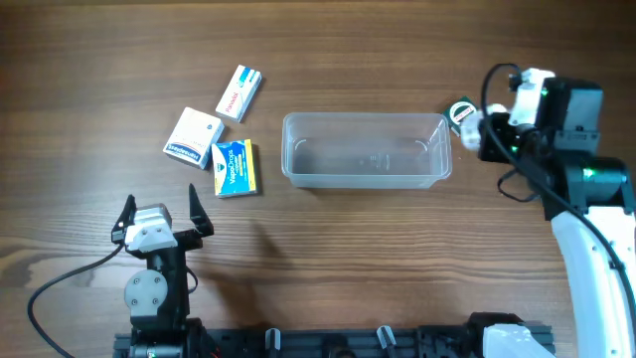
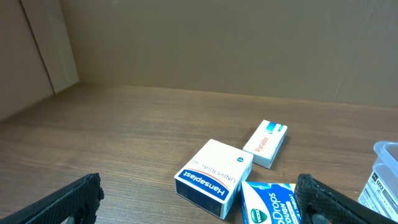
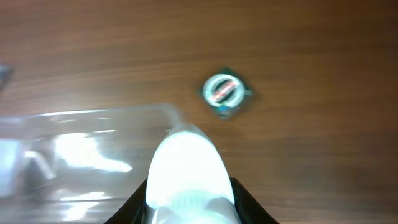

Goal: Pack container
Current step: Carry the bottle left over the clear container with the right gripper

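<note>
Two claws, two states. Your right gripper (image 1: 475, 129) is clamped on a blurred white rounded object (image 3: 186, 158), just beside the right end of the container (image 1: 363, 182). A small square green box with a round white label (image 1: 460, 111) lies close by. Your left gripper (image 1: 161, 207) has its fingers spread wide, well apart from the container, which sits mid-table (image 1: 397, 259). Three small boxes (image 1: 236, 168) lie to the container's left, the blue one nearest.

I log one container (image 1: 366, 180): a clear, shallow rectangular plastic tub with rounded corners and a raised rim. It stands upright, mouth upward, just right of the blue-and-yellow box (image 1: 236, 168), not touching it.
</note>
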